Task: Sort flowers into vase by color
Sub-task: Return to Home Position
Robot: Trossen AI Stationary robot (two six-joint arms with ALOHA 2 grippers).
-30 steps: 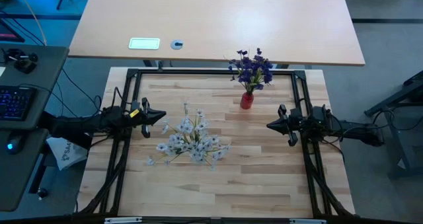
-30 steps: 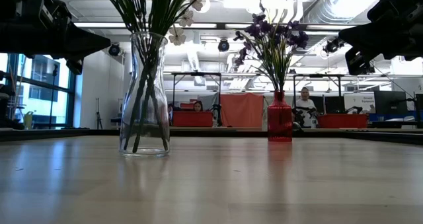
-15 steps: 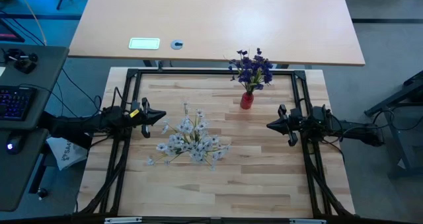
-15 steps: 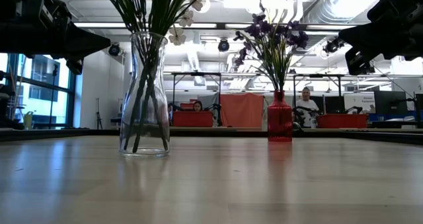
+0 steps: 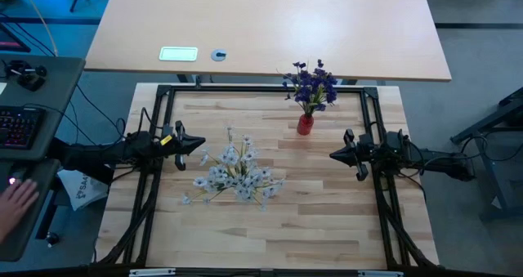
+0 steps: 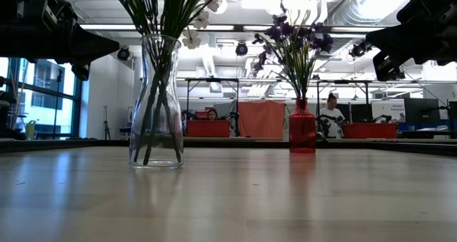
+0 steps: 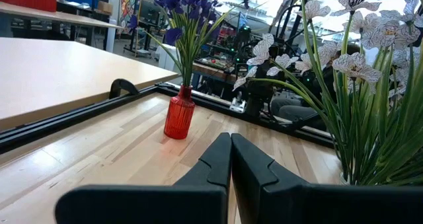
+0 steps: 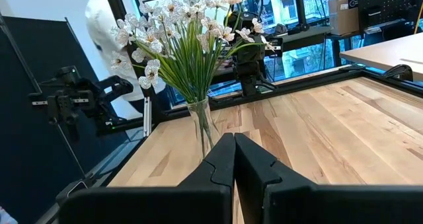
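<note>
Upright stand one clear vase (image 6: 156, 128), one red vase (image 6: 302, 133).

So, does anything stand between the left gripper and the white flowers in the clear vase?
Nothing visible does. The left gripper, shut, hangs over the table's left side with only bare wood between it and the white flowers. The red vase with the purple flowers stands farther back, off that line.

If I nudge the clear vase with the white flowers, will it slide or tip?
Probably tips: the glass vase is tall and slim, and the white flowers spread wide above it. Its smooth glass would likely be slippery to grip.
</note>
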